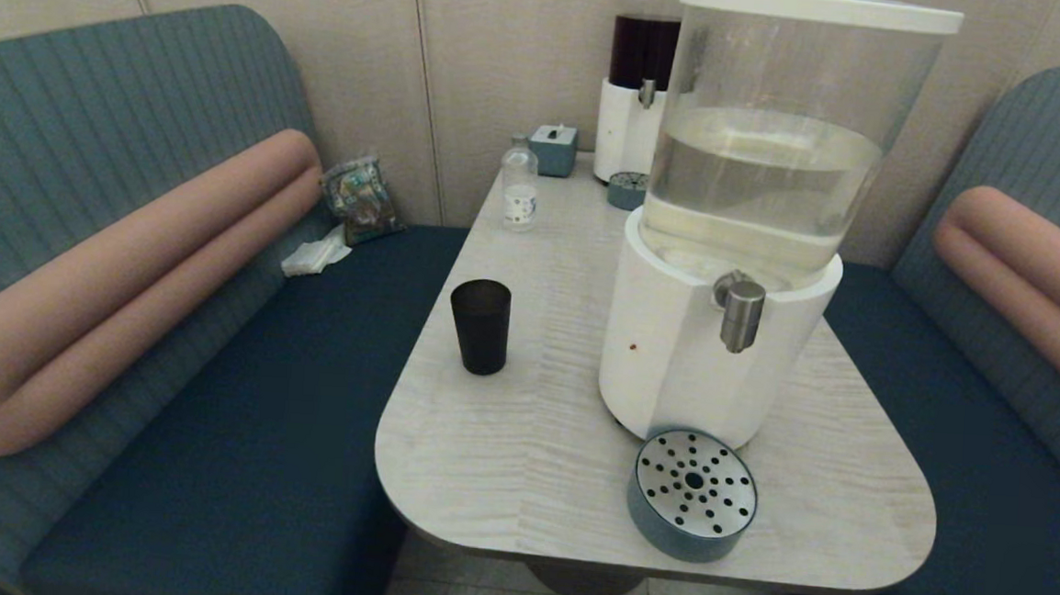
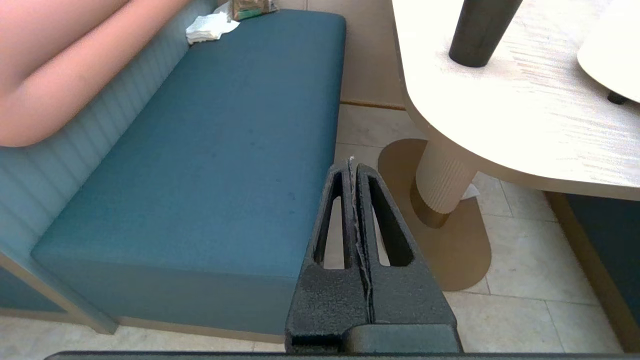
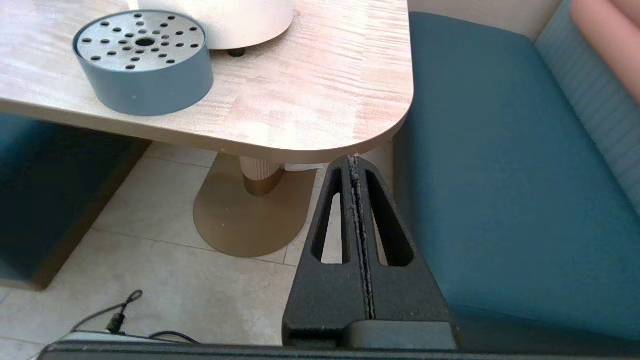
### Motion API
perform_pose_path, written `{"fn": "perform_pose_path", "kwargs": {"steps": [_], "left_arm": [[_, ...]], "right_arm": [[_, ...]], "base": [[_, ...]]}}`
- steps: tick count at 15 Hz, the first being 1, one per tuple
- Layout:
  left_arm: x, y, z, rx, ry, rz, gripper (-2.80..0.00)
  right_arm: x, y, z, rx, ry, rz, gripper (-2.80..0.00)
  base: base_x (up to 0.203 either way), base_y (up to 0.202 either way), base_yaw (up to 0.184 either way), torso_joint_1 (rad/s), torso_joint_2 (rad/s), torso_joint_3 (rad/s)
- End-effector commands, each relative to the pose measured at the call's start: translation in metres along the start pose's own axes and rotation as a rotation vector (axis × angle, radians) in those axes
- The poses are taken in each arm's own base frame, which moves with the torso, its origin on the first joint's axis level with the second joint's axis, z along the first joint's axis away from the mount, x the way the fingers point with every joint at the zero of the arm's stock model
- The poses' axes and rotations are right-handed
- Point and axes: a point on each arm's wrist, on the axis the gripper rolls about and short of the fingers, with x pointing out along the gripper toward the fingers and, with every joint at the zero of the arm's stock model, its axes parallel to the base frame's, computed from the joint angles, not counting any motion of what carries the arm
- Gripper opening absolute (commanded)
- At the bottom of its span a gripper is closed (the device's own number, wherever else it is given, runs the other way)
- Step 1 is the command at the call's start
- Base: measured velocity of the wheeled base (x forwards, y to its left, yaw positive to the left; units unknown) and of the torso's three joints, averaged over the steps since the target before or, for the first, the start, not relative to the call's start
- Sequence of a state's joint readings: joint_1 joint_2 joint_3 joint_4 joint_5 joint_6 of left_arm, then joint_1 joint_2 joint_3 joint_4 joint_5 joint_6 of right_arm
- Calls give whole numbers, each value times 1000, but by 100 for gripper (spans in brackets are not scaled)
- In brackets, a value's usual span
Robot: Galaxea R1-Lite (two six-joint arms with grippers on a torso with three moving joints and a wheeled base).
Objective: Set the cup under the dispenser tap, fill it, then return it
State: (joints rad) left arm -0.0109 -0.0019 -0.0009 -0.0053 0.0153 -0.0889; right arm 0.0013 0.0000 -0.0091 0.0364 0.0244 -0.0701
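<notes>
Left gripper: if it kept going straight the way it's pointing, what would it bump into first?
Probably the far wall between the bench seat and the table; the shut left gripper points there, though depth is hard to judge.

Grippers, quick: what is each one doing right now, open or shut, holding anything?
Left gripper: shut, empty, low beside the blue bench seat.
Right gripper: shut, empty, below the pale wood-grain table's edge.

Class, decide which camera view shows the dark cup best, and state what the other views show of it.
The head view: the cup stands whole and upright on the table, left of the dispenser tap. The left wrist view catches only its lower part at the frame edge. The right wrist view does not show it.
</notes>
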Motion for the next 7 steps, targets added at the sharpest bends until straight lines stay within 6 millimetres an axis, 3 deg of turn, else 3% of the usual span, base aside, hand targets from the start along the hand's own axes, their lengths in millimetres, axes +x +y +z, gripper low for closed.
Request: {"fn": "perform_pose_path", "kwargs": {"steps": [1,7], "left_arm": [[0,0,0,0,2,0,-280],[0,0,0,0,2,0,-280]], "right_arm": [[0,0,0,25,-1,-1,-280],[0,0,1,53,-2,-14,-280]], "base": [[0,0,0,0,0,0],[0,0,0,0,0,0]]}}
